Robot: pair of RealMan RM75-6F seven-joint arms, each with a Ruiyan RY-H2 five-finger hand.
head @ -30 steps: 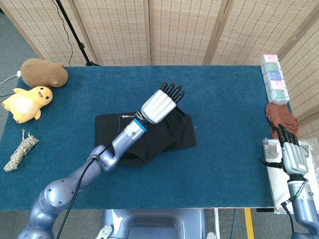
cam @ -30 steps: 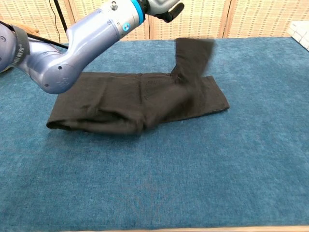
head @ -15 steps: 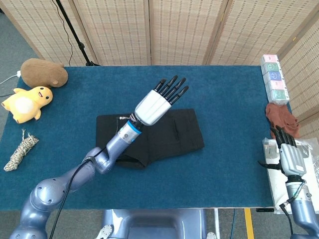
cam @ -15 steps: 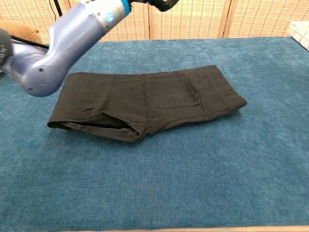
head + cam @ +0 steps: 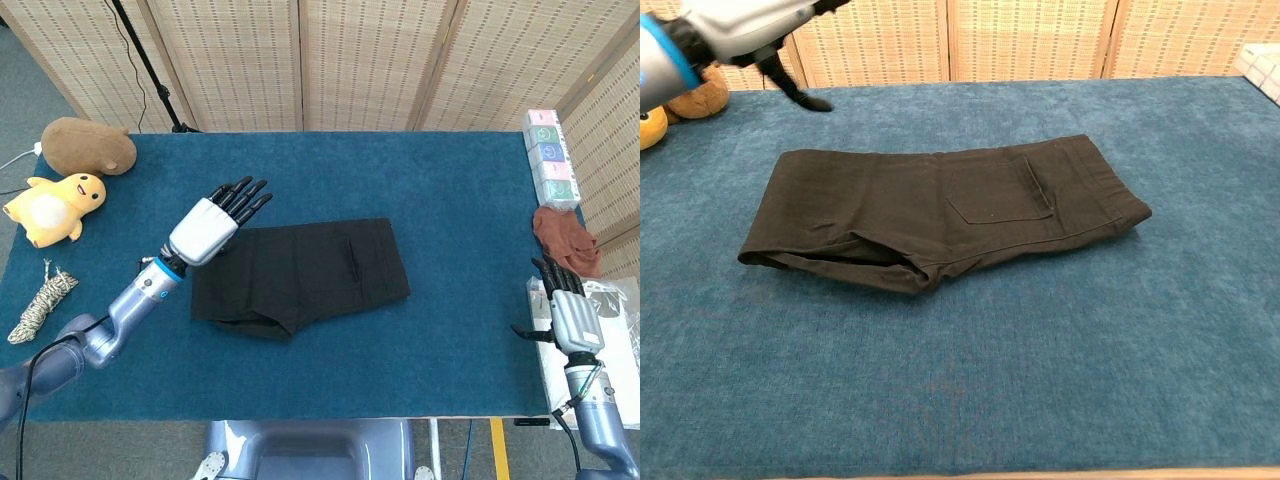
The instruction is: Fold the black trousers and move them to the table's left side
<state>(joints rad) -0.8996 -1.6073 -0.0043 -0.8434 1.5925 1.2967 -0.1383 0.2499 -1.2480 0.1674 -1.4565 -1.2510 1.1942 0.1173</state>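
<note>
The black trousers (image 5: 300, 272) lie folded flat near the middle of the blue table (image 5: 450, 200); the chest view shows the trousers (image 5: 940, 210) with a back pocket facing up. My left hand (image 5: 215, 220) hovers above their left end with fingers spread and holds nothing. In the chest view that left hand (image 5: 750, 25) shows only at the top left corner. My right hand (image 5: 568, 312) stays over the table's right side, fingers extended and apart, empty.
A yellow duck toy (image 5: 50, 205) and a brown plush (image 5: 88, 146) sit at the table's far left, with a rope bundle (image 5: 42, 302) below them. A box stack (image 5: 550, 155) and a rust cloth (image 5: 565, 238) lie at the right edge.
My left hand let the raised trouser end drop flat, then swung left from above the trousers' middle to above their left end. The right hand sank slightly.
</note>
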